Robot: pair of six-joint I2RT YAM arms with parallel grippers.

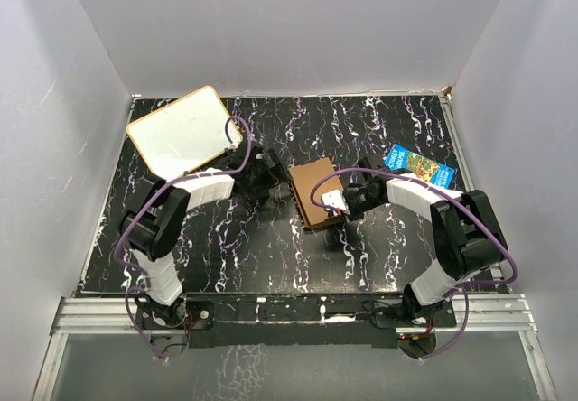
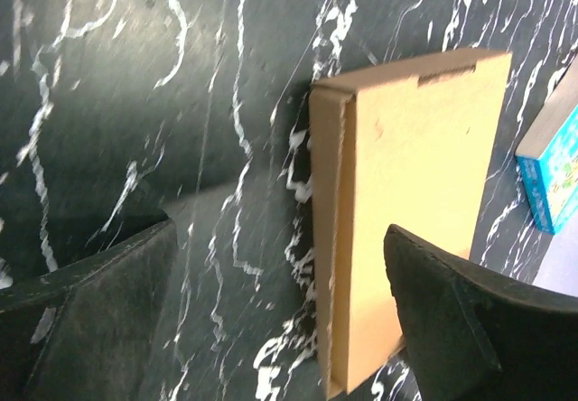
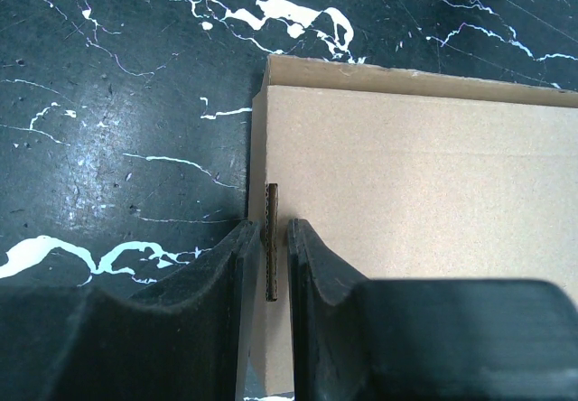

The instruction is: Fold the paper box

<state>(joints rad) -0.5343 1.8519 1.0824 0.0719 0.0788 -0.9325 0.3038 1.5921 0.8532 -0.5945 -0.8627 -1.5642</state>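
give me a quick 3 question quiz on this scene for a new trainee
1. True or false: the left gripper is shut on the paper box.
2. What does the right gripper pinch? A) a thin cardboard flap of the paper box B) the white board C) nothing
3. Fill in: the blue box lies to the robot's ____ of the paper box.

Key: 1 false, its jaws stand wide open; 2 A; 3 right.
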